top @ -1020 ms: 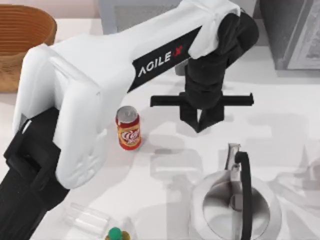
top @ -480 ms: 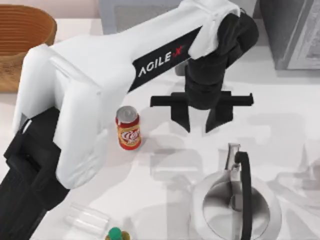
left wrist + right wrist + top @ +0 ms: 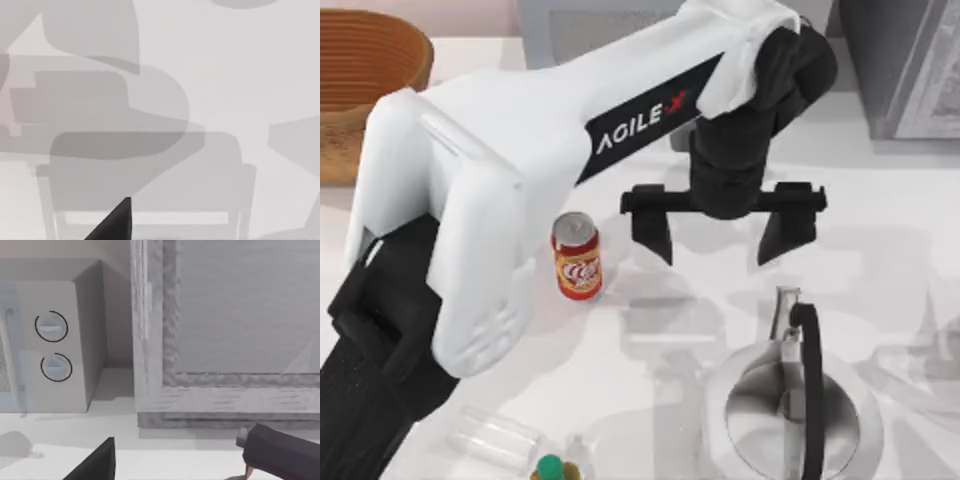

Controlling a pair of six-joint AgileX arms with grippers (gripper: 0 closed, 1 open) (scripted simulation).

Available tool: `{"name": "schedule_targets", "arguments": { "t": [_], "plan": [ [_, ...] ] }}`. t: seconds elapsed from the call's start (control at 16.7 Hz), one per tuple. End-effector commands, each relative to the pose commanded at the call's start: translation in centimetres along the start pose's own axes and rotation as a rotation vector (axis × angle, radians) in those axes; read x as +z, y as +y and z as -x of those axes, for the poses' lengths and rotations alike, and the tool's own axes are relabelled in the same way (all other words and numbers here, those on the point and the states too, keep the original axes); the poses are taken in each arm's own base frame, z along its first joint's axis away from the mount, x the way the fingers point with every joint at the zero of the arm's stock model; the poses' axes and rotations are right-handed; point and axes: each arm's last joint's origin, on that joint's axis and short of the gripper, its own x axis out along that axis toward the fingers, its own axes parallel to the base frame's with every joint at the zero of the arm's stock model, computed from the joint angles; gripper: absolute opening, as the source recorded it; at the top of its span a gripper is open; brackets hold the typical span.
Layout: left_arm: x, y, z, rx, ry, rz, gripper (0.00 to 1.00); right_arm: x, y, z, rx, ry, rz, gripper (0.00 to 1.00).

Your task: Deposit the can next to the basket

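My left gripper (image 3: 718, 232) is up over the white table (image 3: 880, 220), just to the right of the can (image 3: 577, 256), and it's spread wide apart w/ nothing between the fingers. One fingertip (image 3: 655, 240) sits nearer the can, the other hangs off on the far side, closer to the kettle. No contact w/ the can, there's a clear bit of tabletop between them.

Can is standing upright, red w/ the yellow-orange band and white script, silver top facing up. It's tucked right beside my big white left arm (image 3: 490, 200), which crosses above it from lower left.

Basket (image 3: 365, 80) is well away from the can, up in the far left corner behind the arm, partly cut off by the edge. So can and basket are def not next to each other atm.

Other stuff relative to the can: metal kettle (image 3: 790, 410) w/ a black handle is below and to the right, a green-capped bottle (image 3: 552, 468) is straight below it near the front edge.

Left wrist cam: bare tabletop w/ shadows and one dark fingertip (image 3: 117, 222).

Right wrist cam looks at a grey box w/ two round dials (image 3: 52, 347) and a framed panel; right gripper's dark finger bits (image 3: 280, 455) poke in, can't tell if they're apart or closed.
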Motion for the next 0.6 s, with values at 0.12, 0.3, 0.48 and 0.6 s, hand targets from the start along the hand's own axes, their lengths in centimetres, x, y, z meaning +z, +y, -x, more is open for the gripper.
{"name": "schedule_targets", "arguments": {
  "t": [0.12,0.3,0.48,0.6],
  "plan": [
    [0.0,0.0,0.0,0.0,0.0,0.0,1.0,0.0,0.0,0.0,0.0,0.0,0.0,1.0],
    [0.0,0.0,0.0,0.0,0.0,-0.001,1.0,0.0,0.0,0.0,0.0,0.0,0.0,1.0],
    [-0.2,-0.3,0.9,-0.02,-0.01,-0.012,1.0,0.0,0.0,0.0,0.0,0.0,0.0,1.0],
    [-0.4,-0.6,1.4,-0.029,-0.002,-0.022,1.0,0.0,0.0,0.0,0.0,0.0,0.0,1.0]
  ]
}}
